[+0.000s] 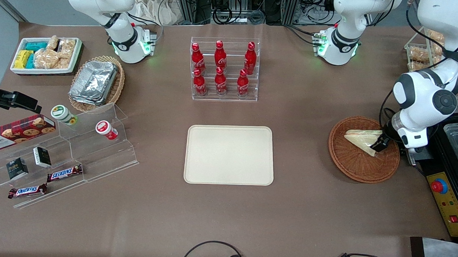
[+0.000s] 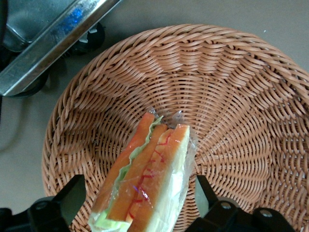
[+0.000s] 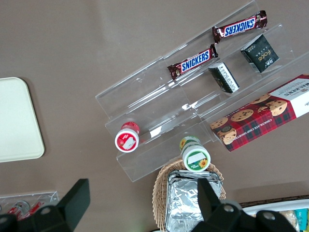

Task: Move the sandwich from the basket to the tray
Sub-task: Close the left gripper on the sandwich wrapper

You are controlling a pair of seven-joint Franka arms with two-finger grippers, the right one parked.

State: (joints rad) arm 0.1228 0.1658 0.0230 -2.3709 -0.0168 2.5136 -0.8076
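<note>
One sandwich [image 2: 149, 183] in the basket [image 1: 357, 165]: triangular white-bread wedge in clear wrap, orange-red and green filling along the cut edge. It lies in the part of the basket farther from the front camera. Gripper [image 1: 379, 145] is down over the wedge's end toward the working arm's side; fingers [image 2: 67, 198] spread apart, one on each side, not clamped. Tray [image 1: 196, 169] lies well apart.

The left arm [image 1: 427, 94], at the right of the frame, is glossy white with rounded shells and grey joint caps, a black cable trailing along it. Its base [image 1: 339, 46] glows green. The gripper [image 1: 381, 144] is black, with dark fingers [image 2: 67, 200].
</note>
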